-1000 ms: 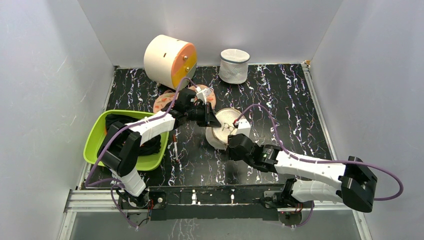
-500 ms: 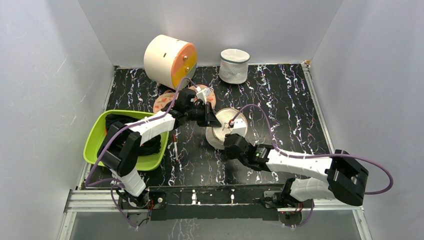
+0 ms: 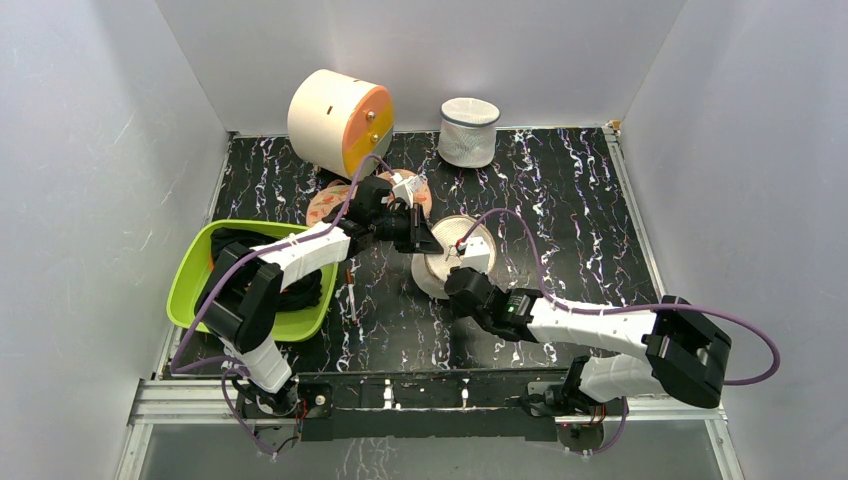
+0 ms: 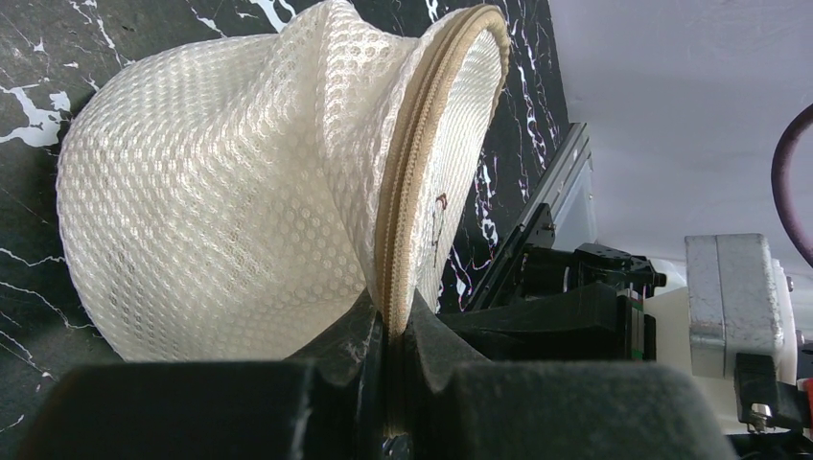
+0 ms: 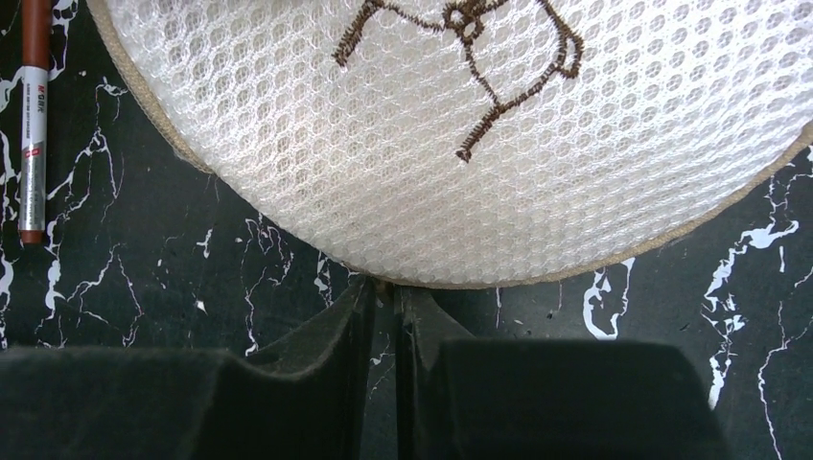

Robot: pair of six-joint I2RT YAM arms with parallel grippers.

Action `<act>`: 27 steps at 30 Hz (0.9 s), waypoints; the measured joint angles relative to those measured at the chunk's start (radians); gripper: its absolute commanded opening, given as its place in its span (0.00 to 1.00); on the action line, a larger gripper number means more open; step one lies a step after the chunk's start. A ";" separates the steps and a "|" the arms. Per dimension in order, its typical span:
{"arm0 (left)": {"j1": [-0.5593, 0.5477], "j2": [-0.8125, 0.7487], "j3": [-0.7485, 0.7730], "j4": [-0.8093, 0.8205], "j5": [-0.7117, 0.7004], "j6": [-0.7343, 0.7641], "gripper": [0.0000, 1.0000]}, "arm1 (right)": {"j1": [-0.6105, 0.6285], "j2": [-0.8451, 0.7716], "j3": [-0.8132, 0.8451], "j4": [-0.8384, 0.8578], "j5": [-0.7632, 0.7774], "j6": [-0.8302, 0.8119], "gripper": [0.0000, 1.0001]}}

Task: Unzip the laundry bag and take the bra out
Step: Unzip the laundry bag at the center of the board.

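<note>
Two arms: both reach to the same bag near the middle of the counter [image 3: 570,200], the left from the far-left side, the right from the near side.
Laundry bag [image 3: 445,262]: cream mesh dome, resting on the counter between the two sets of fingers, with its flat face turned up toward the top camera.
Zip trim [image 4: 407,182]: tan band running round the rim where dome and flat face meet; no gap shows along the stretches in view.
Line drawing [image 5: 460,38]: dark stitched figure on the flat face, seen through the right wrist camera.
Left fingers [image 4: 388,335]: closed tight on the zip trim, one finger on the dome side and one on the flat-face side, with the rim pinched between them.
Right fingers [image 5: 385,297]: closed, tips at the near edge of the trim with a sliver of tan between them; whether that is a zip pull cannot be told.
Pen [image 5: 34,115]: brown and white, flat on the counter left of the bag, not touching it.
Green basin [image 3: 190,270]: at the left edge, holding a black garment [image 3: 290,290].
Orange patterned cloth [image 3: 325,205]: behind the left arm, partly hidden by it.
Cream drum [image 3: 330,120]: on its side at the back, orange face toward the right.
White mesh cylinder [image 3: 468,130]: upright at the back, dark rim, well apart from the laundry bag.
</note>
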State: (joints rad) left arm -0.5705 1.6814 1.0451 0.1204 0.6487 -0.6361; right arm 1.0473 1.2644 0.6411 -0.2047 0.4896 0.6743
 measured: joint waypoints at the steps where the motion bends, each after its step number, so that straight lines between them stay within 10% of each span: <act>1: 0.000 0.000 0.000 0.000 0.000 0.000 0.00 | 0.000 0.000 0.000 0.000 0.005 0.000 0.07; 16: 0.000 0.000 0.000 -0.028 -0.020 0.029 0.00 | -0.029 -0.094 -0.011 -0.069 0.041 0.008 0.00; 23: 0.000 0.000 0.005 -0.071 -0.058 0.068 0.00 | -0.257 -0.245 -0.120 -0.082 -0.115 -0.031 0.00; 27: 0.000 0.000 0.022 -0.121 -0.097 0.116 0.33 | -0.280 -0.249 -0.120 -0.076 -0.203 -0.057 0.00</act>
State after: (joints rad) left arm -0.5705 1.6810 1.0668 -0.0006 0.5522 -0.5198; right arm 0.7670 1.0157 0.5209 -0.2802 0.2871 0.6170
